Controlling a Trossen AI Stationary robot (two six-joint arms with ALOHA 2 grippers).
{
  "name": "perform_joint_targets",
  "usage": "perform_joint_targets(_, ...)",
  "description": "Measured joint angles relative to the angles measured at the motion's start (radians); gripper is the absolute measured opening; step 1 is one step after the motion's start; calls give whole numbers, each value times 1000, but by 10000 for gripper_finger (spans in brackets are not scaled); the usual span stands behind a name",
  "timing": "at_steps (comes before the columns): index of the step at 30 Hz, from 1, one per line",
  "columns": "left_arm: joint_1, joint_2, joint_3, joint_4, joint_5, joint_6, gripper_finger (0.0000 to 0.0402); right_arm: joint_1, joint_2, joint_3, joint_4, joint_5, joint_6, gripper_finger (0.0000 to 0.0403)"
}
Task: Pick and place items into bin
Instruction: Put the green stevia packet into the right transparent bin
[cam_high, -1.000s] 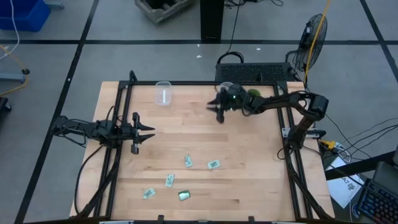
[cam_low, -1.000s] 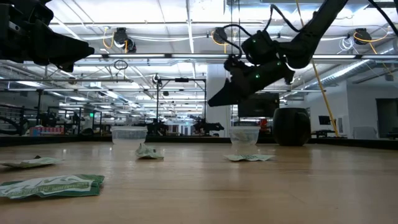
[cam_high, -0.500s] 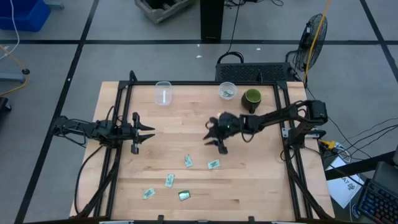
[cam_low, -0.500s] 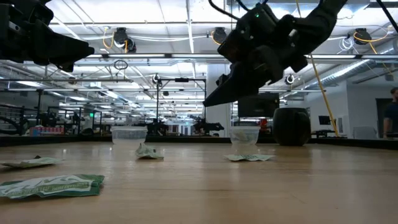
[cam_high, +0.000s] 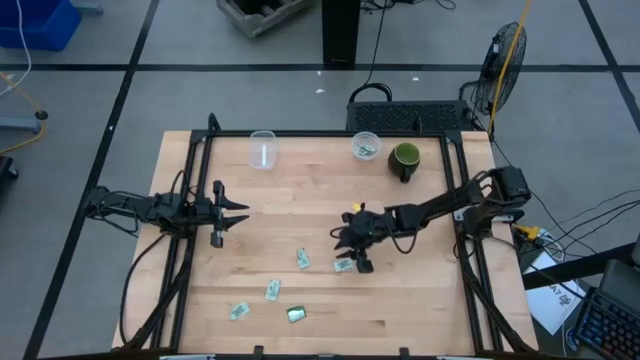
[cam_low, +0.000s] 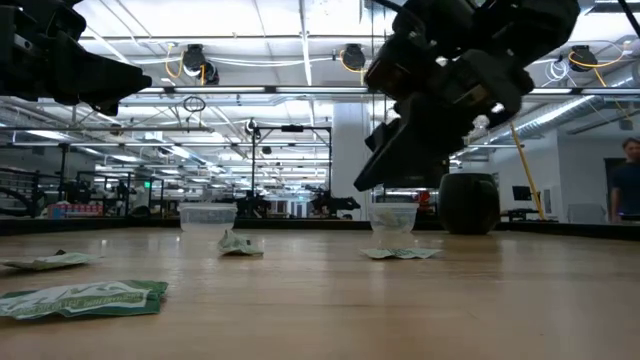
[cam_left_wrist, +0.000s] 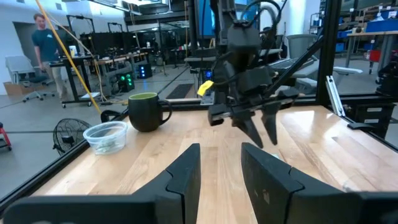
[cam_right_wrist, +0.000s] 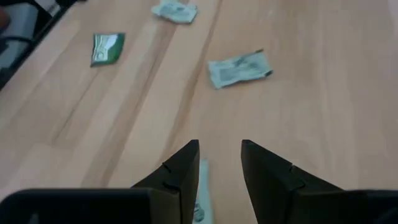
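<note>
Right tool above mid tabletop, fingers parted, empty. Pale packet directly beneath, showing between fingertips in right wrist view. Other packets lie near front edge; dark green packet among them. Left tool waits at left side, fingers parted.

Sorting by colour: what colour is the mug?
Dark olive green mug, clearest in the left wrist view.

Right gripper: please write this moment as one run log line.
right gripper: open, over packet | left gripper: open, waiting at table's left side | four other packets on table | nothing held
</note>
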Motion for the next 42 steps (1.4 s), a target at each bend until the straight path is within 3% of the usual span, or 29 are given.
perform_joint_targets(4,0,0,0,0,0,0,122,28,0,-28,2,35,26,132)
perform_joint_targets(11,0,0,0,0,0,0,122,56,-1,-70,85,61,59,208)
perform_joint_targets(14,0,0,0,0,0,0,122,90,0,-91,73,124,29,223)
perform_joint_targets(20,0,0,0,0,0,0,122,144,0,-119,64,262,-19,216)
perform_joint_targets(34,0,0,0,0,0,0,122,151,0,-119,57,260,-12,201)
perform_joint_targets(42,0,0,0,0,0,0,122,151,76,-119,100,259,44,201)
